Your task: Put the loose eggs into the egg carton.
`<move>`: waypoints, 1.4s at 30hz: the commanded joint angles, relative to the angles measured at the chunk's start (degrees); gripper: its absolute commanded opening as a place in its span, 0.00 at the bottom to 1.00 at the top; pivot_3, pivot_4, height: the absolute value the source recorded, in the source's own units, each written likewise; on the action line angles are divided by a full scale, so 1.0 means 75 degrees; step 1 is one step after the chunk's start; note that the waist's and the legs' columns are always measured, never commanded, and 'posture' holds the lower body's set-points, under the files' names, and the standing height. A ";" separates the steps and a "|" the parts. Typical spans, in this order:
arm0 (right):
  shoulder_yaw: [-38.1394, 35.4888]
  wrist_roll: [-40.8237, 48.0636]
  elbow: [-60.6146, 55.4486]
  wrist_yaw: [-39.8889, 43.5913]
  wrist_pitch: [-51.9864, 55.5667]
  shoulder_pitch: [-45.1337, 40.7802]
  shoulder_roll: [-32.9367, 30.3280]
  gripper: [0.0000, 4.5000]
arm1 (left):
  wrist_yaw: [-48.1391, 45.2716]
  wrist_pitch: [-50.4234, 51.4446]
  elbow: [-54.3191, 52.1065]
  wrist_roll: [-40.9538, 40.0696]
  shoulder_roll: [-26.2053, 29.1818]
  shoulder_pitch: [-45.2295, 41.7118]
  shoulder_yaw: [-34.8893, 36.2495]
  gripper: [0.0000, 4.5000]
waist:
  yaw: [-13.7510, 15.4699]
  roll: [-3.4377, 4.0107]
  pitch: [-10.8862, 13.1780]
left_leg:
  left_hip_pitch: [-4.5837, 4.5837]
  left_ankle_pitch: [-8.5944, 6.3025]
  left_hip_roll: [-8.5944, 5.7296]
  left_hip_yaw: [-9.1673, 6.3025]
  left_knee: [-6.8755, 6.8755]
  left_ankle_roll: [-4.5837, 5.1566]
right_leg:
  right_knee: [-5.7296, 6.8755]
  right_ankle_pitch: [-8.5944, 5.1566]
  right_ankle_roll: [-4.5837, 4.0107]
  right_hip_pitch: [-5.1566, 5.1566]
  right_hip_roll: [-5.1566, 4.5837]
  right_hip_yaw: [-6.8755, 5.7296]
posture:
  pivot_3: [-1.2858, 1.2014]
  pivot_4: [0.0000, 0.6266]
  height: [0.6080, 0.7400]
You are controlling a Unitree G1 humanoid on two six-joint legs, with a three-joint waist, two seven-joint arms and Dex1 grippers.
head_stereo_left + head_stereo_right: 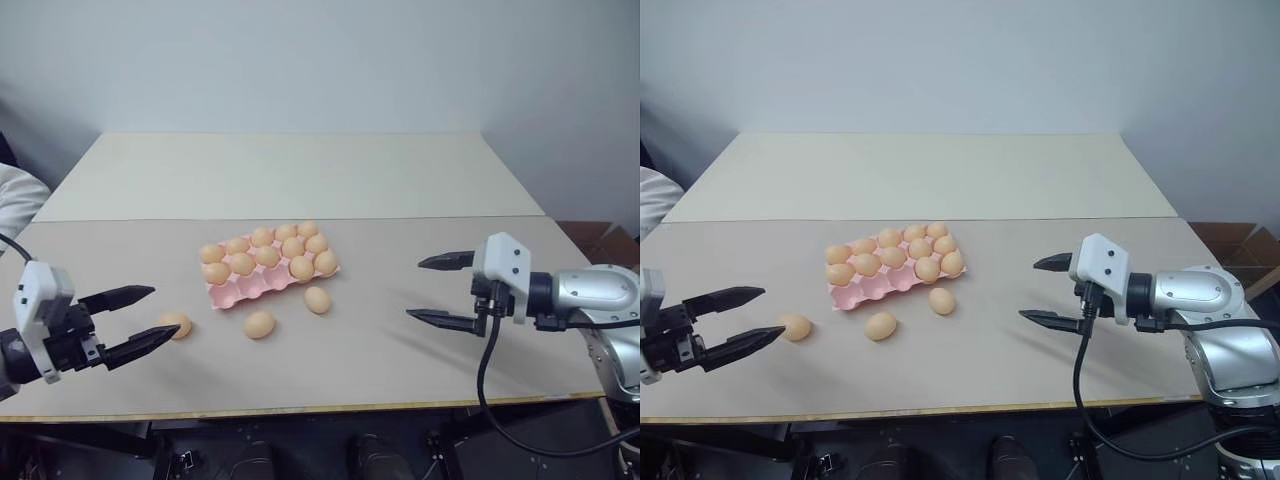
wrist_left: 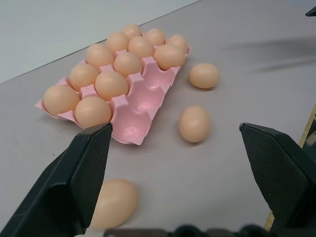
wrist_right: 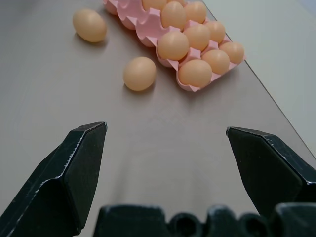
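Observation:
The pink egg carton (image 1: 243, 291) lies mid-table and holds several tan eggs (image 1: 267, 256); its near-row wells toward the left stand empty. Three loose eggs rest on the table in front of it: one (image 1: 317, 300) by the carton's right end, one (image 1: 259, 324) in the middle, one (image 1: 178, 323) at the left. My left gripper (image 1: 160, 312) is open and empty, its lower fingertip right beside the leftmost egg (image 2: 116, 202). My right gripper (image 1: 417, 289) hangs open and empty well to the right of the carton (image 3: 148, 34), apart from the eggs (image 3: 139, 73).
The tan tabletop (image 1: 380, 360) ends in a front edge just below both grippers. A paler table section (image 1: 300, 170) lies behind the carton, against a plain wall. A white sleeve (image 1: 15, 200) shows at the far left.

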 commanded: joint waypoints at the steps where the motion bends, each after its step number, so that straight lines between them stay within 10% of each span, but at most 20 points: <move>1: 0.0287 0.0095 -0.0291 -0.0284 0.0069 -0.0239 0.0100 1.00 | 0.0087 -0.0009 -0.0287 -0.0191 -0.0029 -0.0094 0.0149 1.00 | 0.0005 -0.0001 0.0000 | -0.0003 0.0000 0.0000 0.0000 0.0000 0.0000 | -0.0001 0.0000 0.0000 -0.0001 0.0000 0.0000 | 0.52 0.24 1.00; 18: 0.4539 -0.2107 0.0575 -0.3571 0.3050 -0.2361 0.3198 1.00 | 0.0428 0.0117 -0.0605 -0.0258 -0.0079 -0.0227 -0.0119 1.00 | 0.0062 -0.0008 -0.0006 | -0.0039 0.0034 -0.0008 0.0002 0.0001 0.0055 | -0.0014 0.0004 -0.0005 -0.0014 -0.0005 0.0001 | 0.52 0.24 1.00; 29: 0.4486 -0.2371 0.0530 -0.3805 0.3117 -0.2462 0.3533 0.33 | 0.0465 0.0149 -0.0715 -0.0325 -0.0077 -0.0224 -0.0065 1.00 | -0.0001 -0.0008 -0.0006 | -0.0032 0.0035 -0.0002 -0.0004 0.0002 0.0055 | 0.0003 0.0010 0.0005 -0.0016 0.0002 -0.0004 | 0.52 0.24 1.00; 42: 0.4683 -0.2581 0.2501 -0.3924 0.2073 -0.4163 0.4753 0.39 | 0.0624 0.0158 -0.1015 -0.0465 -0.0202 0.0152 0.0317 1.00 | -0.0042 -0.0007 -0.0006 | -0.0024 0.0034 0.0004 -0.0004 0.0001 0.0055 | 0.0010 0.0010 -0.0002 -0.0016 0.0006 -0.0009 | 0.52 0.24 1.00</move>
